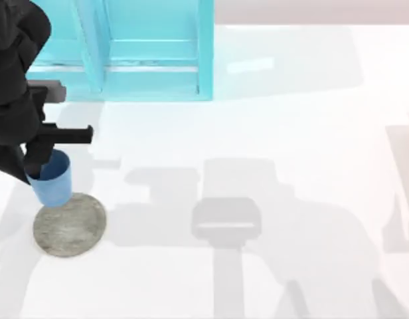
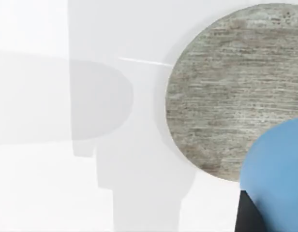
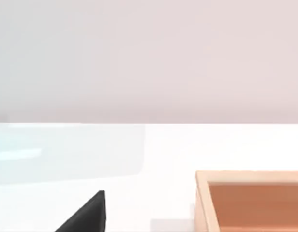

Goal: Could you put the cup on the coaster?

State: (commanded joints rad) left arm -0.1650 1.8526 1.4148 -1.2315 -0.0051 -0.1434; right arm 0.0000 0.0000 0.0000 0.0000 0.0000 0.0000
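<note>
1 claw is at work: the left gripper (image 1: 44,161) is clamped on the blue cup (image 1: 53,179), held over the far edge of the grey speckled coaster (image 1: 70,224) at the table's (image 1: 291,133) near left.

The coaster (image 1: 70,224) lies flat on the desk (image 1: 291,133) near its left side, toward the front. The cup (image 1: 53,178) stands upright over the coaster's rear left edge, between the fingers of the left pincer (image 1: 44,159), whose arm reaches in from the desk's left rear corner. Behind them, along the back of the desk, stands an open frame (image 1: 151,53). The right wrist view has a shallow tray (image 3: 253,200) resting on the desk.
</note>
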